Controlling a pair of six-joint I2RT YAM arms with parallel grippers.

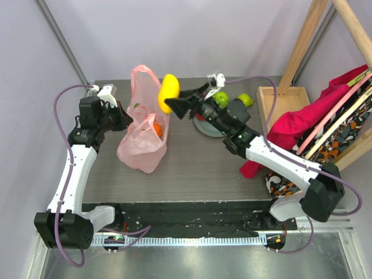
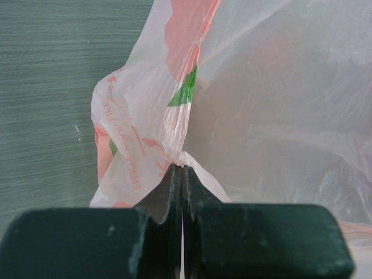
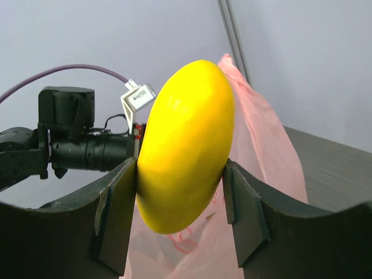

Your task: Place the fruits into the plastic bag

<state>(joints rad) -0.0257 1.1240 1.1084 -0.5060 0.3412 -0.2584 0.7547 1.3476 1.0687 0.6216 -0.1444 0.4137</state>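
In the top external view the table [image 1: 203, 168] is seen from high above and behind the arm bases, faced down and toward 12 o'clock, at a distance. The left wrist view is taken very close behind the left gripper [image 2: 182, 170], faced toward 3 o'clock onto the plastic bag [image 2: 273, 116]. The right wrist view is faced toward 9 o'clock past the right gripper [image 3: 181, 192], close on the yellow mango [image 3: 186, 133]. The bag is shared by all three views; the mango and the left arm [image 3: 75, 148] are shared by two.

Robotics lab test bench: two robot arms [image 1: 70, 168] bolted to a grey table [image 1: 203, 168], plain pale walls [image 1: 203, 35], wooden frame [image 1: 303, 43] far right.
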